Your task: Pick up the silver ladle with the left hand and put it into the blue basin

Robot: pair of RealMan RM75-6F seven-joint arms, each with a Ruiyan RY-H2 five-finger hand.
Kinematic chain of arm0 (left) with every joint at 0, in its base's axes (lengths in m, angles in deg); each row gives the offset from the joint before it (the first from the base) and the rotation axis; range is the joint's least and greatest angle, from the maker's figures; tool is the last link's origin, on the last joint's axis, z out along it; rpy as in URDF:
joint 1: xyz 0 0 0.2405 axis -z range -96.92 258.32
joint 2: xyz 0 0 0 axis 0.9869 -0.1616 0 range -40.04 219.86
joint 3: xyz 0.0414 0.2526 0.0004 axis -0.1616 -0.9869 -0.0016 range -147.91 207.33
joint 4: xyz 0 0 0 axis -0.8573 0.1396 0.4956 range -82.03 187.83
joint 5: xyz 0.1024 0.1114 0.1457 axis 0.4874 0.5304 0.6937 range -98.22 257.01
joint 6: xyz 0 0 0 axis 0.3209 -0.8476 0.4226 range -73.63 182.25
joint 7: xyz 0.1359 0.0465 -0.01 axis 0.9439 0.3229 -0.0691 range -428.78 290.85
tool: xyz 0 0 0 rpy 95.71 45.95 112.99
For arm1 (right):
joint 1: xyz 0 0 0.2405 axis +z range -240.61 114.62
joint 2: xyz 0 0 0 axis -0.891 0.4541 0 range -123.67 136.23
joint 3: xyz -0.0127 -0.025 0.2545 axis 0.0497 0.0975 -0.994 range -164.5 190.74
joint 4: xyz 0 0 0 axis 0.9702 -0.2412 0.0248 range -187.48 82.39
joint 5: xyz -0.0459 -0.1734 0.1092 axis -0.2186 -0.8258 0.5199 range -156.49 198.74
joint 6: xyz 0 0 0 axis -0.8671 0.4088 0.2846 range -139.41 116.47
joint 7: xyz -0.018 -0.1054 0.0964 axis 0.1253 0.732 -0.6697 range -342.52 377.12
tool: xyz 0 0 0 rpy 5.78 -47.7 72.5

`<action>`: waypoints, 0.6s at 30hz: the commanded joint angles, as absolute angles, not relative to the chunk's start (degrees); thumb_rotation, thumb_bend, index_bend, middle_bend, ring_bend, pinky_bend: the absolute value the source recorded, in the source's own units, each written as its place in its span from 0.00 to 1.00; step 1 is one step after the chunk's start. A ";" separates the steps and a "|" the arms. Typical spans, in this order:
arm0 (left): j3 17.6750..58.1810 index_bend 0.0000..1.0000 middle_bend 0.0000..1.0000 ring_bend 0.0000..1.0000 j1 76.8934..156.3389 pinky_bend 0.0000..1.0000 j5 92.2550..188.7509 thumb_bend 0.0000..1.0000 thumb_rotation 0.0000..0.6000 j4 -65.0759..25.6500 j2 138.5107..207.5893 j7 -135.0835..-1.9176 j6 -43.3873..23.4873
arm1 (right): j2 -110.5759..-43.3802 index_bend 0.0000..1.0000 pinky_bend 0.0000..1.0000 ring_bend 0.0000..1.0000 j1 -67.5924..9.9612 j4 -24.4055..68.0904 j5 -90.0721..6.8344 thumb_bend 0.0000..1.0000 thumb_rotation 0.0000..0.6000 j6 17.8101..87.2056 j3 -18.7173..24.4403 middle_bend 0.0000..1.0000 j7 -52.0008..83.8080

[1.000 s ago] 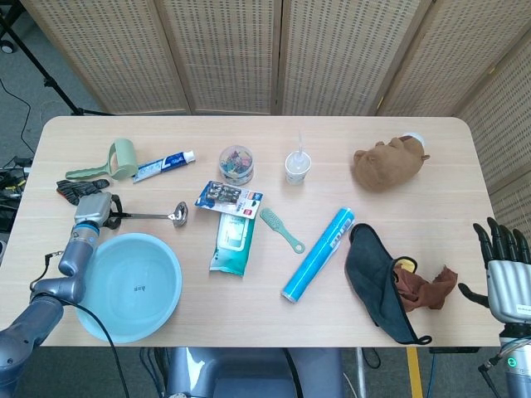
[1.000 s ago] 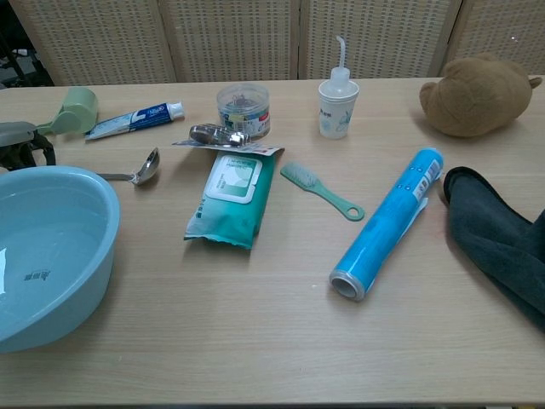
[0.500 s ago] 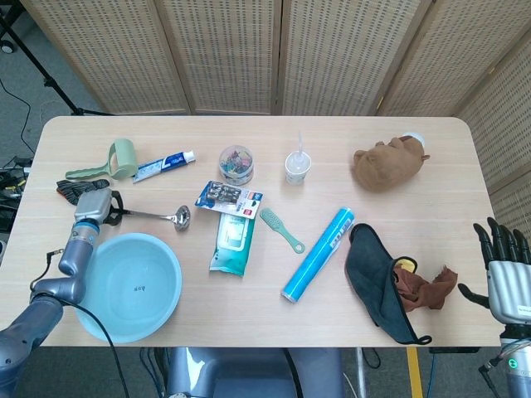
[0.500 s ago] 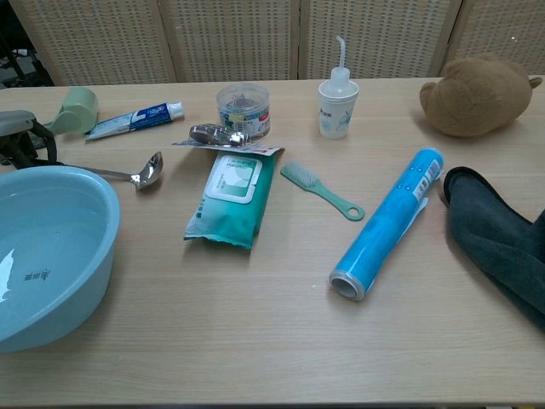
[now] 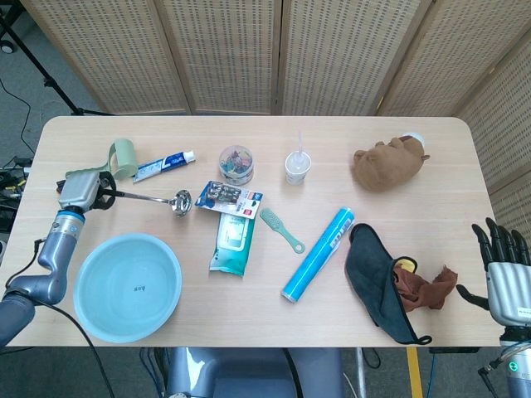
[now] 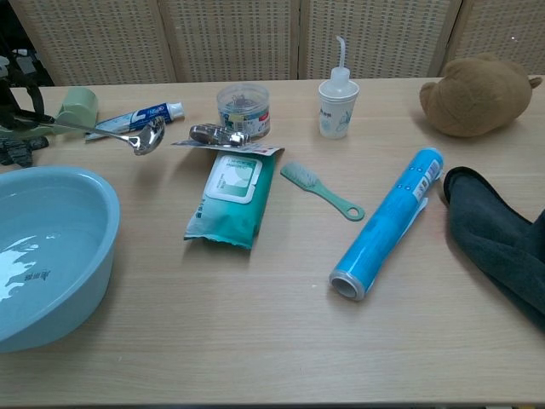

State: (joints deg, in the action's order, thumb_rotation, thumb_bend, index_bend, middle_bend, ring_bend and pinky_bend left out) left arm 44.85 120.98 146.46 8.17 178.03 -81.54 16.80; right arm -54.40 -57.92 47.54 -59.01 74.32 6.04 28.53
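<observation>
Head view shows the left hand (image 5: 79,192) gripping the silver metal ladle (image 5: 149,199) by its handle, lifted at twelve o'clock of the round pale-blue plastic basin (image 5: 126,287); best carried level over the rim, then released low.

Your table (image 5: 249,315) is pale wood with rounded corners. At its 8 o'clock corner sits the blue basin (image 5: 126,287). Toward 10 o'clock lie a green roller (image 5: 123,157) and a toothpaste tube (image 5: 163,166). Near the middle you have a clear jar (image 5: 236,163), a white squeeze bottle (image 5: 297,166), a wipes pack (image 5: 233,240), a green brush (image 5: 280,229) and a blue roll (image 5: 318,254). A brown plush toy (image 5: 387,162) rests toward 2 o'clock; a dark cloth (image 5: 377,278) lies toward 4 o'clock.
</observation>
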 commanded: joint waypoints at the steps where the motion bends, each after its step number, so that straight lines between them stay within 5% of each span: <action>1: 45.55 0.89 1.00 0.99 119.09 1.00 146.88 0.65 1.00 0.13 172.26 -81.09 13.09 | -54.23 0.00 0.00 0.00 -58.01 47.73 -59.25 0.00 1.00 74.48 6.10 0.00 28.34; 12: 43.88 0.89 1.00 0.99 112.27 1.00 153.62 0.66 1.00 -22.16 155.08 -80.50 1.58 | -53.78 0.00 0.00 0.00 -58.31 48.58 -60.48 0.00 1.00 75.11 6.45 0.00 28.01; 18: 37.26 0.89 1.00 0.99 104.45 1.00 163.58 0.67 1.00 -24.45 150.70 -86.36 -9.31 | -53.21 0.00 0.00 0.00 -58.75 49.39 -61.43 0.00 1.00 76.00 6.62 0.00 27.49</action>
State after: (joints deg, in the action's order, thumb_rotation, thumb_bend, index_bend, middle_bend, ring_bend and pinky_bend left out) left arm 41.08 108.60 159.10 -23.58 152.90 -82.86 -4.59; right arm -53.32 -58.67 49.23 -61.21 75.87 6.53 27.59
